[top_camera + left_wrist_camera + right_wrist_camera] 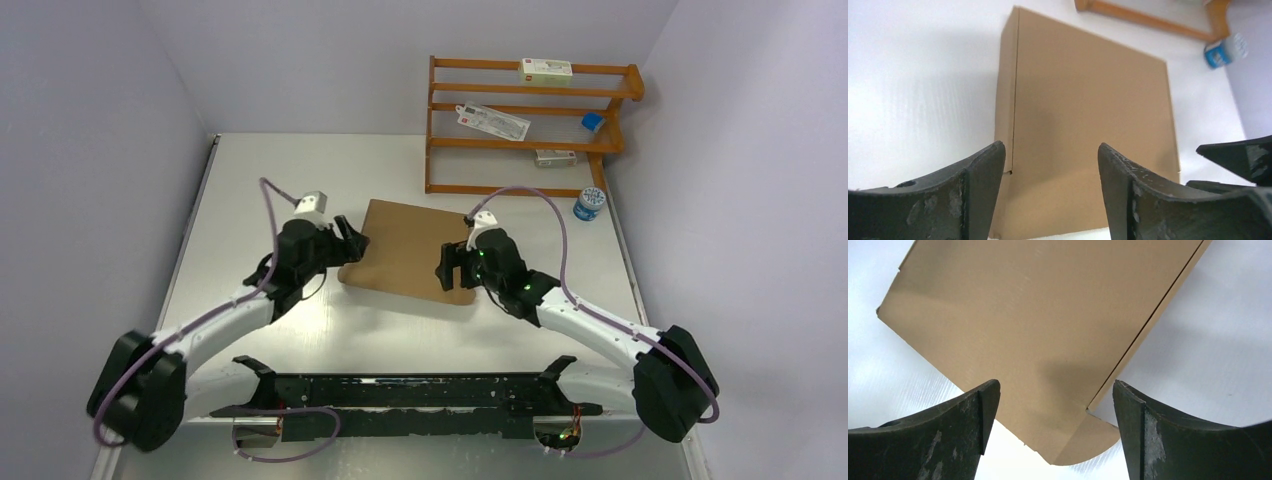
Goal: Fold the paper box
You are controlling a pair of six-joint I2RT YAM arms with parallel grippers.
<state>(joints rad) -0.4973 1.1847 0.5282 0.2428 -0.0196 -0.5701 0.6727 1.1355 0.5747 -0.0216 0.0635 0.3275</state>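
Just one paper box point(405, 245).

Top cam overhead, far; wrist cams close, low; all share paper box point(405, 250).

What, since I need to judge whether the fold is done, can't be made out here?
- Paper box left and right sides: top view, left arm and right arm cover parts of them.
- Box's far end: right wrist view, cut off by the top edge.
- Box's near edge: left wrist view, partly behind the jaws.
- Print on the shelf cartons: top view, too small.
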